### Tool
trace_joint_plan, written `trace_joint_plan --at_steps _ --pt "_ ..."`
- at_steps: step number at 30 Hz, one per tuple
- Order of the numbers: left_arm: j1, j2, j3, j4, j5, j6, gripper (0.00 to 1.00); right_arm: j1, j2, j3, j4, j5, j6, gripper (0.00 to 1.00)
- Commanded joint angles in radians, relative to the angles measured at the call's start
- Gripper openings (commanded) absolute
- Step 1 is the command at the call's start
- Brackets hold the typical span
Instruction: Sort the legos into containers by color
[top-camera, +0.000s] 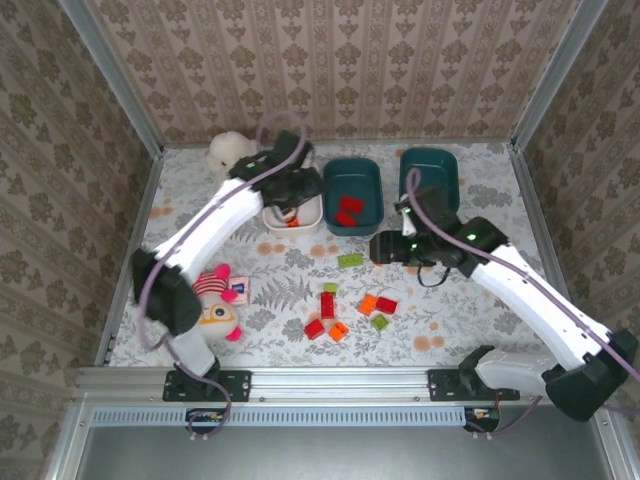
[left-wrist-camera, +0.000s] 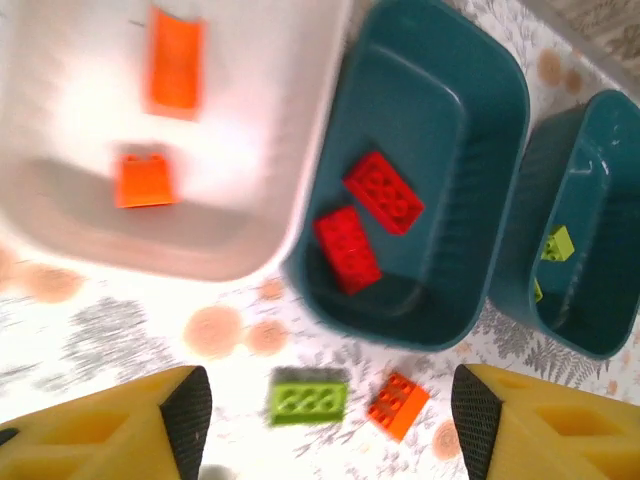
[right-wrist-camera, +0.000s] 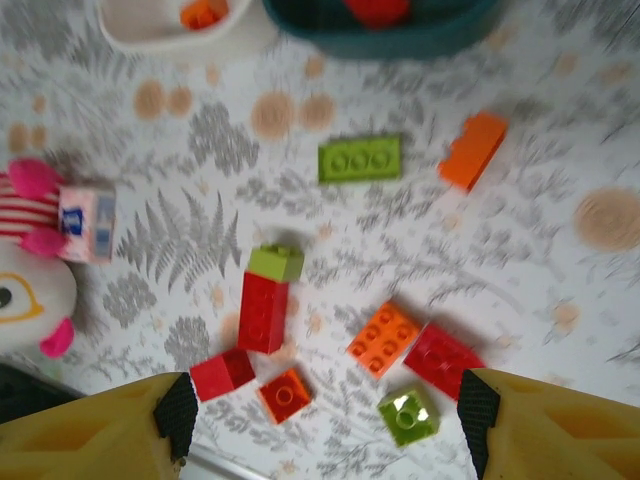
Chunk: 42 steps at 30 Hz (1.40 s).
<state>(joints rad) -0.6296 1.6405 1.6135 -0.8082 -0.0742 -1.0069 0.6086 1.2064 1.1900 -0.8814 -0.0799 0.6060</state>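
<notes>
Mid-sort. Left jaws spread, empty, over white bin (left-wrist-camera: 262, 120). Right jaws spread, empty, above loose legos (right-wrist-camera: 262, 312). Likely next: descend, pinch lime brick (right-wrist-camera: 360, 158).

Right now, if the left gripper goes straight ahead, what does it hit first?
Likely the green lego, lying right ahead of the open left gripper, though depth is unclear.

Top view: hides much of the white bin (top-camera: 310, 225) under the left arm (top-camera: 225, 215), upper middle, and part of the plush doll (top-camera: 218, 312) behind that arm's elbow, lower left.

Left wrist view: crops that bin at the top and left edges, washed out. Cuts the right teal bin (left-wrist-camera: 600, 170) at the right edge. Smears the lime brick (left-wrist-camera: 308, 398), bottom centre.

Right wrist view: clips the middle teal bin (right-wrist-camera: 440, 30) and a red brick (right-wrist-camera: 378, 10) at the top edge.
</notes>
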Motion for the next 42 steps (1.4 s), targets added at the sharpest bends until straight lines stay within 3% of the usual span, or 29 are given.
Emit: trace_joint_plan --at_steps 1,5,8,11,15,27,32,35,42 --pt "0.02 -0.209 -0.274 0.057 -0.043 0.129 0.74 0.094 0.096 -0.037 0.035 0.057 0.174 0.73" --pt "0.033 -0.546 -0.591 0.081 0.045 0.262 0.92 0.216 0.302 0.044 0.029 0.097 0.279 0.74" --pt "0.055 -0.807 -0.761 0.065 0.152 0.302 1.0 0.283 0.449 0.116 0.028 0.118 0.369 0.76" --pt "0.063 -1.009 -0.851 0.013 0.239 0.32 1.0 0.312 0.561 0.174 0.037 0.14 0.436 0.78" --pt "0.064 -1.157 -0.884 -0.089 0.26 0.288 1.0 0.307 0.654 0.202 0.083 0.144 0.482 0.78" --pt "0.064 -1.19 -0.86 -0.116 0.268 0.281 1.0 0.268 0.83 0.29 0.093 0.142 0.44 0.58" --pt "0.064 -1.189 -0.867 -0.101 0.272 0.272 1.0 0.265 0.852 0.316 0.093 0.144 0.434 0.38" --pt "0.064 -1.18 -0.868 -0.074 0.28 0.268 1.0 0.26 0.839 0.322 0.082 0.135 0.428 0.26" --pt "0.061 -1.055 -0.883 0.089 0.341 0.265 1.0 0.176 0.646 0.33 -0.019 0.253 0.316 0.2"
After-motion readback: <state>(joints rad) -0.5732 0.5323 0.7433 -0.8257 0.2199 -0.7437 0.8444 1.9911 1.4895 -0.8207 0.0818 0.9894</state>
